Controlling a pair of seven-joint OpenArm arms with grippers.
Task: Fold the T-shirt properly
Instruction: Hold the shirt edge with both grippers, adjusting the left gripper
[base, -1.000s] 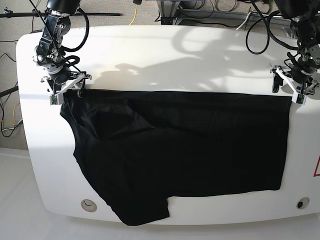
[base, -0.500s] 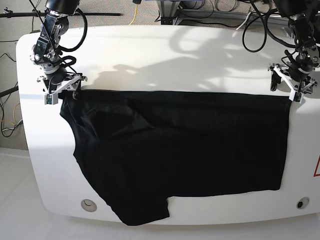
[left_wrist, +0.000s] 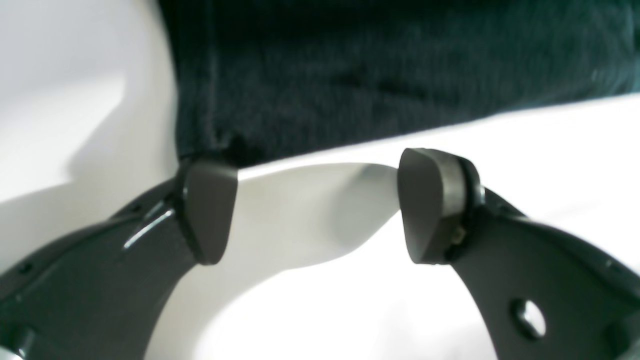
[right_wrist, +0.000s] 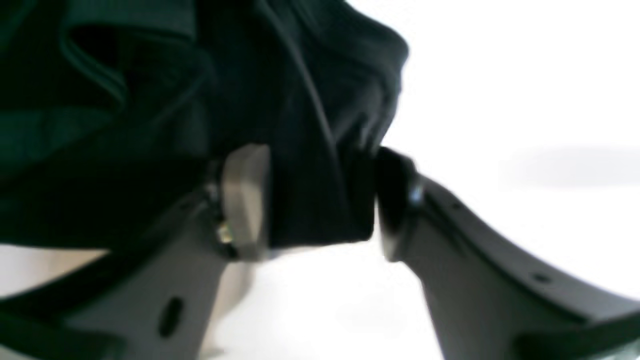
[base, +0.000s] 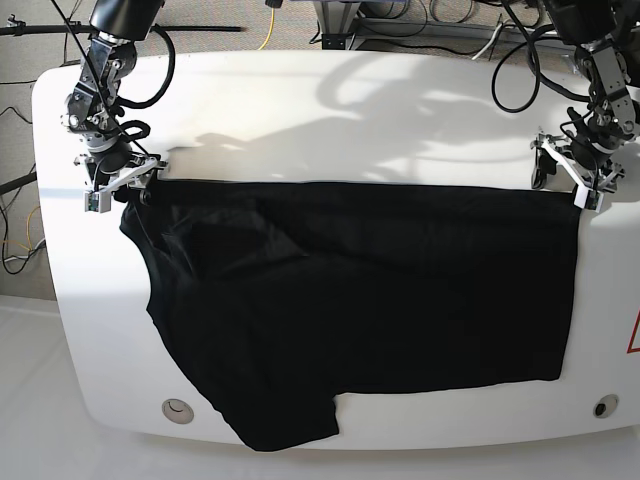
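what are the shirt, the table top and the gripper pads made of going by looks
Shirt: soft knit, likely cotton, matte black; faint ribbing and a stitched hem show in the left wrist view, and it lies in loose creases.
Table: hard, smooth white surface, perhaps laminate or painted board; it shows sharp shadows and mild sheen.
Pads: dull grey, probably rubber; rounded, no glare, unlike the glossier dark plastic arms behind them.

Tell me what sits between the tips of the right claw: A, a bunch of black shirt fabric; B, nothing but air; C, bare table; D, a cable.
A: the right wrist view shows the right claw with bunched fabric of the shirt filling the gap between its tips.
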